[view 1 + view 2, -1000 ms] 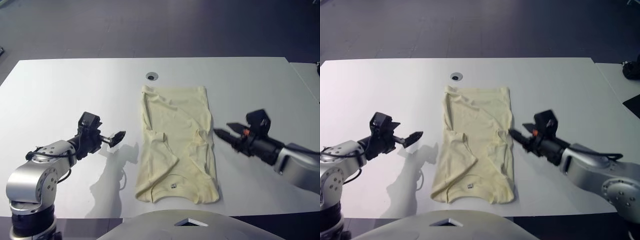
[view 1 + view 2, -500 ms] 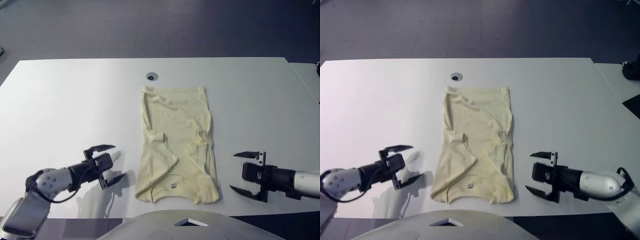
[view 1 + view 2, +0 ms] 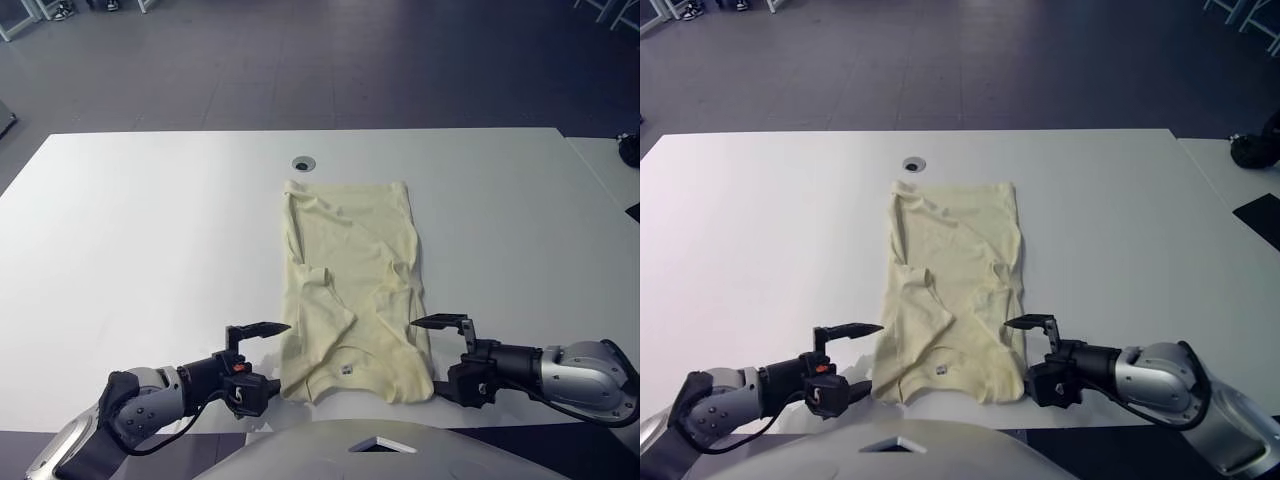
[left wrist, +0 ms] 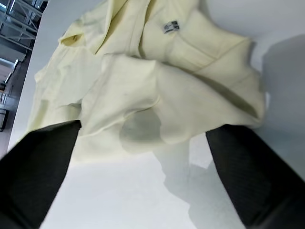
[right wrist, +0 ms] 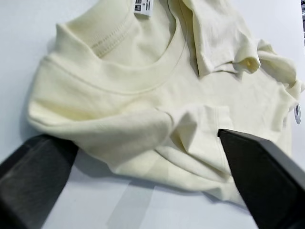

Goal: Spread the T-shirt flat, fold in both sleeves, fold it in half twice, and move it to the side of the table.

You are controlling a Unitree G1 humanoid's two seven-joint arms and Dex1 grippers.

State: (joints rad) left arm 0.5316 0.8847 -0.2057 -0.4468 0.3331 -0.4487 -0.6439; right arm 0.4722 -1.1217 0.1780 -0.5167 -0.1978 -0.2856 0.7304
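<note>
T-shirt (image 3: 352, 290) lies lengthwise mid-table (image 3: 130, 230), collar end nearest the robot, both sleeves folded in. Left gripper (image 3: 268, 358) and right gripper (image 3: 432, 358) sit just off its two near corners, both spread wide, nothing held. Looks like thin, floppy cotton: light, and it'll sag and wrinkle. I'd pinch each shoulder corner through all layers. Can't quite tell if the lower fingers touch the cloth yet.

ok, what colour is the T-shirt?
Plain pale yellow T-shirt, no pattern; it shows best in the right wrist view.
</note>
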